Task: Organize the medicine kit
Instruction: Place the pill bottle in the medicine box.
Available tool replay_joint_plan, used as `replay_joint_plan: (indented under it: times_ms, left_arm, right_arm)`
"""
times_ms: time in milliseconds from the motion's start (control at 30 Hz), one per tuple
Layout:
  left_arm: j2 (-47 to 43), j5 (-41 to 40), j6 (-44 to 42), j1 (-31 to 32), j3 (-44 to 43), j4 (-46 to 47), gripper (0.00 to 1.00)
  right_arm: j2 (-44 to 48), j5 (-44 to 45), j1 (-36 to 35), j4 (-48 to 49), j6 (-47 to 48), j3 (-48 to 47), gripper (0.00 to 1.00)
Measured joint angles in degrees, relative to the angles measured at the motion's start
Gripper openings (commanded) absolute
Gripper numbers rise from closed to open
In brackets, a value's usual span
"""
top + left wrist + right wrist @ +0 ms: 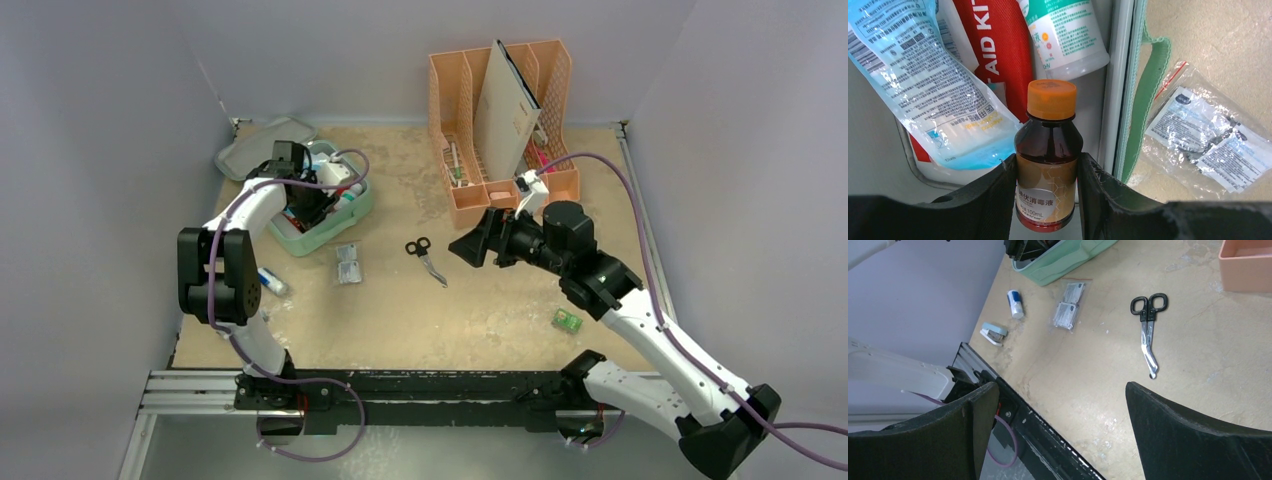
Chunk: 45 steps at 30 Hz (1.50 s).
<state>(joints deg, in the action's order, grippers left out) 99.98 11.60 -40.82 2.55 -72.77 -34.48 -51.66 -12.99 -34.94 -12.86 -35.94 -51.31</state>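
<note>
The mint-green medicine kit [345, 222] lies open at the back left, its lid [262, 146] folded back. My left gripper [305, 205] reaches into it, shut on a brown bottle [1048, 150] with an orange cap, which hangs over the case floor beside the kit's rim [1140, 105]. Inside lie a red first-aid pouch [998, 50], a blue sachet pack [933, 90] and a white bottle with a green label [1068, 35]. My right gripper [470, 246] hovers open and empty over mid-table, just right of the scissors [427, 260].
A clear packet of wipes [348, 263] lies just outside the kit. A small blue-white tube [1015, 303] and a light-blue stapler [994, 333] sit near the left edge. A peach file organizer [505, 130] stands at the back. A small green box [568, 320] is beside the right arm.
</note>
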Motion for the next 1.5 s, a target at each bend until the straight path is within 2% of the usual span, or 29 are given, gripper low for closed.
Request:
replay_joint_plan:
  times_ms: [333, 567, 767, 967, 1133, 1267, 1400, 1500]
  left_arm:
    - [0.4, 0.4, -0.3, -0.5, 0.0, -0.9, 0.49]
    - [0.4, 2.0, -0.3, -0.7, -0.2, -0.8, 0.56]
    - [0.4, 3.0, 0.2, -0.6, -0.9, -0.9, 0.54]
    - [0.4, 2.6, 4.4, -0.8, -1.2, 0.0, 0.49]
    - [0.0, 1.7, 9.8, -1.8, -1.4, 4.5, 0.49]
    - [-0.2, 4.0, 9.6, -2.3, -1.4, 7.5, 0.46]
    - [0.0, 7.3, 8.5, -2.3, -1.6, 7.9, 0.41]
    - [2.2, 9.1, 7.7, -2.3, -3.4, 7.2, 0.34]
  right_arm:
    - [-0.8, 0.0, 0.0, 0.3, 0.0, -0.4, 0.99]
    - [-0.8, 0.0, 0.0, 0.3, 0.1, -0.4, 0.99]
    - [-0.8, 0.0, 0.0, 0.3, 0.2, -0.5, 0.99]
    - [-0.9, 0.0, 0.0, 0.6, 0.2, -0.5, 0.99]
    - [-1.1, 0.0, 0.0, 1.2, 0.2, -0.5, 0.99]
    - [-1.4, 0.0, 0.0, 1.4, 0.2, -0.5, 0.99]
    - [-1.6, 0.0, 0.0, 1.9, 0.2, -0.5, 0.99]
    - [-2.0, 0.0, 0.0, 2.1, 0.2, -0.5, 0.99]
